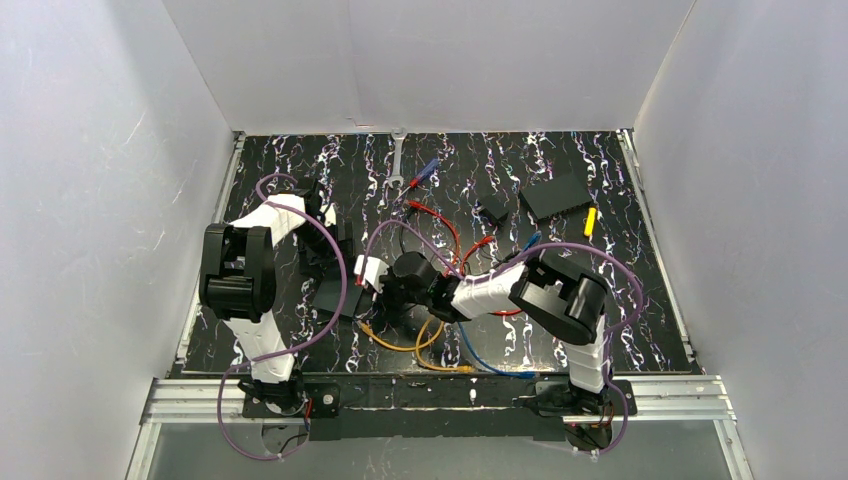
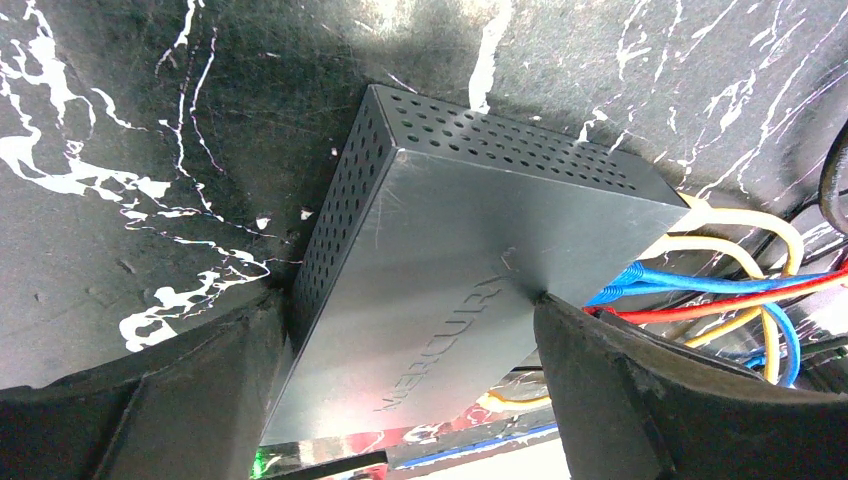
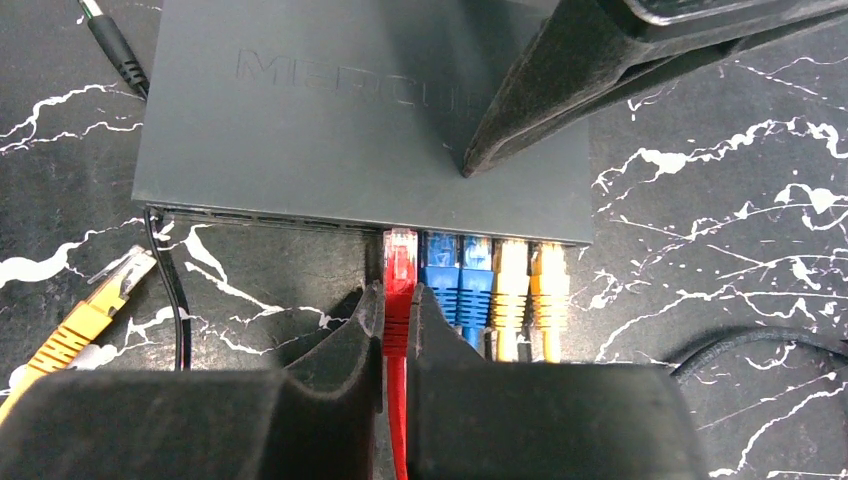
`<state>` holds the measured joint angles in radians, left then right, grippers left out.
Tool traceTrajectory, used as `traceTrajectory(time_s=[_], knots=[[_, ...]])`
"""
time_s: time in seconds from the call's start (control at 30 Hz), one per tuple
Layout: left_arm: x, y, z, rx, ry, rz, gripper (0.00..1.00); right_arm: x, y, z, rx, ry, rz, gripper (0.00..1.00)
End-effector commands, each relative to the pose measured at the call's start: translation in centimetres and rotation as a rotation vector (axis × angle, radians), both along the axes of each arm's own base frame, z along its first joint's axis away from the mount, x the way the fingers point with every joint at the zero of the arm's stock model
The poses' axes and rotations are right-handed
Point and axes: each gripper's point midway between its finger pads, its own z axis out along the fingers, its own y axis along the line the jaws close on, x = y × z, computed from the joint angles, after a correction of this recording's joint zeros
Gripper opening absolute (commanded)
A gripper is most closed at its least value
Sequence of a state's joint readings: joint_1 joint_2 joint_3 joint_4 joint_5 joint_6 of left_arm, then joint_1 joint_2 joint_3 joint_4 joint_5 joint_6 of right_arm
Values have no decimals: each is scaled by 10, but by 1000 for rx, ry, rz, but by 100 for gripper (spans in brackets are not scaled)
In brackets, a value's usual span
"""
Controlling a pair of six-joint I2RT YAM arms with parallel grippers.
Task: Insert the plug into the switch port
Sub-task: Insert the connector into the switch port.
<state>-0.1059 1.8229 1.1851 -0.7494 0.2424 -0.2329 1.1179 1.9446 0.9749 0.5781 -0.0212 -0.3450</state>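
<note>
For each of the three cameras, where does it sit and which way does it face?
Top external: high behind the bases, facing down on the table and both arms.
Left wrist: on the left arm, facing the switch between its fingers.
Right wrist: facing the port row; right gripper pinches the red plug.
Shared: the switch.

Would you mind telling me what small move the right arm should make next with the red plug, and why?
Probably a short straight push toward the switch. The right end effector pinches the red plug at the port row, beside seated blue plugs, while the left end effector braces the switch.
</note>
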Motion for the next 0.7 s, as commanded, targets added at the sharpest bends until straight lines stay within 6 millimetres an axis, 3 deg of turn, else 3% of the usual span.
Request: traceTrajectory(time_s=[0.0,0.3,0.67], knots=[[-15,4,-13,56,67,-30,89,5,15,9,30,-41,4,1],[-15,3,-13,55,68,-33,89,8,14,5,9,-54,-22,1],[-15,3,-14,58,71,-36,89,13,11,26,74,-63,-82,1]])
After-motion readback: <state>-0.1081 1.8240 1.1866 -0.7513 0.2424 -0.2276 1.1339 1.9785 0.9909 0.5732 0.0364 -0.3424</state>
